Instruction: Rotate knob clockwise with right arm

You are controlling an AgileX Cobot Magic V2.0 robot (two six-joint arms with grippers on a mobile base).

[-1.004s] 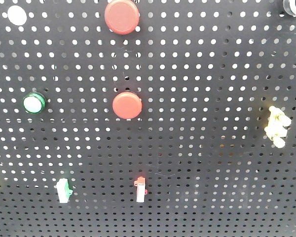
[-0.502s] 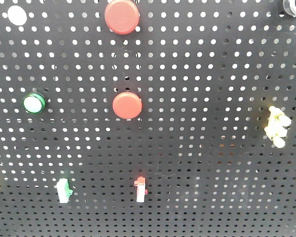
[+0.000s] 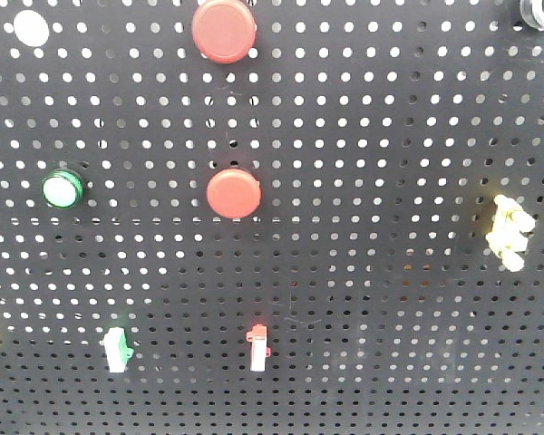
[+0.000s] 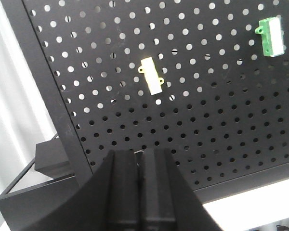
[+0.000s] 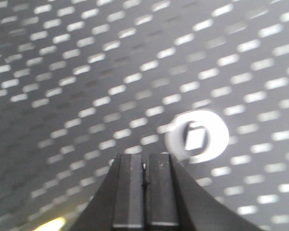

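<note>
In the right wrist view, a white ring with a dark centre and a pale square in it, the knob (image 5: 197, 135), sits on the black perforated board (image 5: 86, 72). The view is blurred. My right gripper (image 5: 144, 161) is shut and empty, just below and left of the knob, apart from it. In the front view, a black-and-white round part (image 3: 537, 11) is cut off at the top right corner; neither gripper shows there. My left gripper (image 4: 140, 156) is shut and empty, low before the board's lower left corner.
The board (image 3: 390, 136) carries two red round buttons (image 3: 224, 30) (image 3: 232, 193), a green-rimmed button (image 3: 63, 189), a white disc (image 3: 31, 27), a yellow-white part (image 3: 508, 233), and small green (image 3: 117, 349) and red (image 3: 257, 346) switches. The left wrist view shows a cream block (image 4: 152, 81) and a green block (image 4: 271, 36).
</note>
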